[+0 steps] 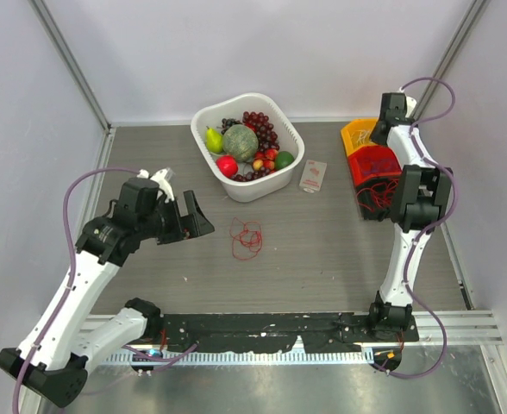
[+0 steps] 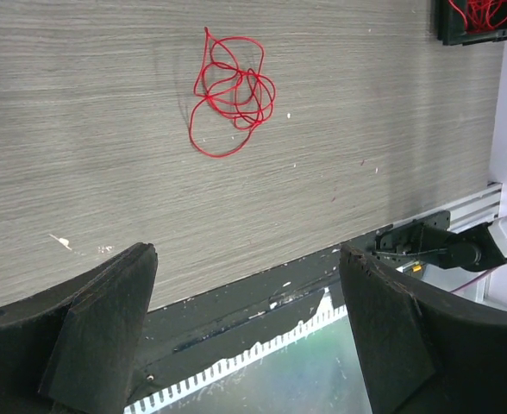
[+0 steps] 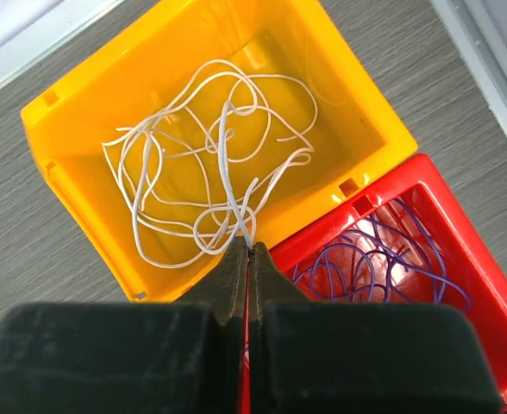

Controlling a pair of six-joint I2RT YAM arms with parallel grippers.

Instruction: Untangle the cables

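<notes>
Over yellow bin: right jaws pressed together, pinching 1 strand of white cable. Risk: lifting could snag the loops and drag the bunch out. Right arm reached far, wrist pointing down. Left jaws spread, hovering near red cable, which lay tangled on desk.

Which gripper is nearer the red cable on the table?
Left. The left gripper, open, hovers beside the red cable; the right gripper, far off, pinches a white cable over the yellow bin.
</notes>
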